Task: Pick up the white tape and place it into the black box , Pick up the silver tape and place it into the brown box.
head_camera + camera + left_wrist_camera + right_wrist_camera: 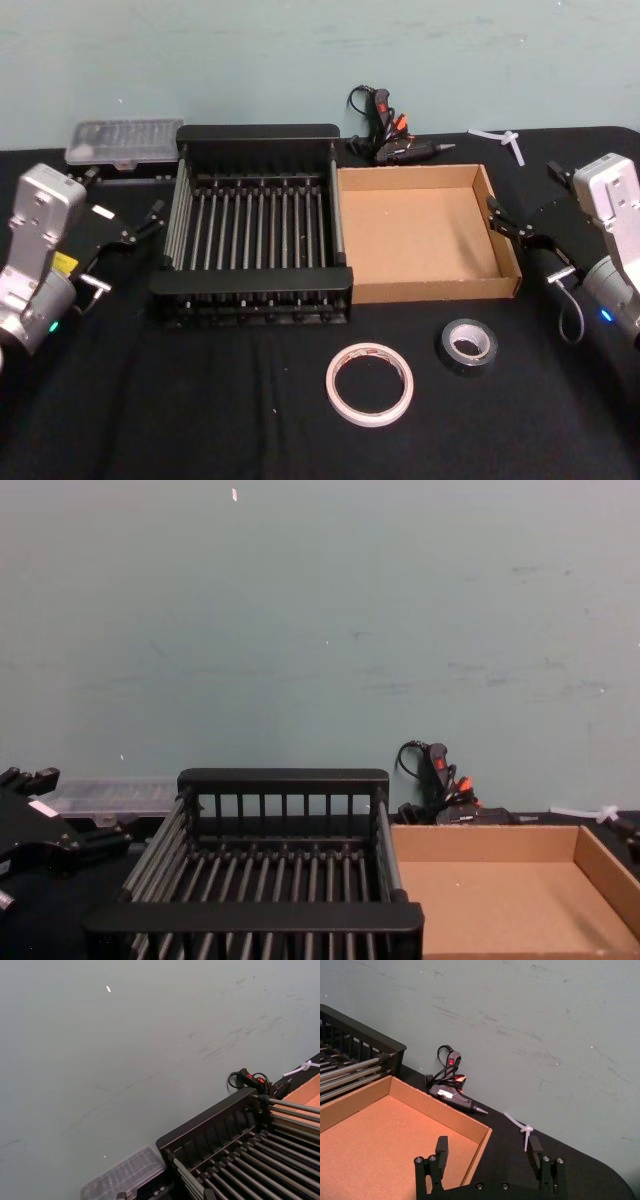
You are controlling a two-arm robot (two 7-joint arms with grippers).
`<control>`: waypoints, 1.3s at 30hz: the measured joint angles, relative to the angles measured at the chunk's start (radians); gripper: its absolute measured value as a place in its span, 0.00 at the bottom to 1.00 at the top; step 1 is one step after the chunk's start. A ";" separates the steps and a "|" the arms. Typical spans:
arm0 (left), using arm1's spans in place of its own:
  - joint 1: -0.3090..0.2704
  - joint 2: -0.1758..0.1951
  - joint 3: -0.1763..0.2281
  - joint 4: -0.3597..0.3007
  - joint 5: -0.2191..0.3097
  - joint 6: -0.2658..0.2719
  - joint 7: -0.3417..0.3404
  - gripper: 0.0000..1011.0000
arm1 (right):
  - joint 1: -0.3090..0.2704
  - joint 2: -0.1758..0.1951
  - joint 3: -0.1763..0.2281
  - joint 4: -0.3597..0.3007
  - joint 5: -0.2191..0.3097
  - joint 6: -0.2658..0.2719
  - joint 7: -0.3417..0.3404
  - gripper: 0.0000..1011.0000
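The white tape [333,386] lies flat on the black table near the front edge, in front of the gap between the two boxes. Just right of it rests the silver tape [446,346], a smaller dark-rimmed roll. The black box [258,133] stands behind them at centre left, and the brown box [420,235] touches its right side; both hold nothing. My left gripper [123,193] hovers open left of the black box. My right gripper [523,188] hovers open by the brown box's right wall [479,1147], one finger over that box and one over the table.
A clear plastic case [125,143] sits behind the black box's left corner. A glue gun [390,135] with its cord and a white zip tie [505,140] lie along the back edge against the green wall. Bare black cloth surrounds both tapes.
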 joint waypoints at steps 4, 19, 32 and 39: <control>0.000 0.000 0.000 0.000 0.000 0.000 0.000 0.99 | 0.000 0.000 0.000 0.000 0.000 0.000 0.000 0.99; 0.000 0.000 0.000 0.000 0.000 0.000 0.000 0.99 | 0.000 0.000 0.000 0.000 0.000 0.000 0.000 0.99; 0.000 0.000 0.000 0.000 0.000 0.000 0.000 0.99 | 0.000 0.000 0.000 0.000 0.000 0.000 0.000 0.99; 0.000 0.000 0.000 0.000 0.000 0.000 0.000 0.99 | 0.000 0.000 0.000 0.000 0.000 0.000 0.000 0.99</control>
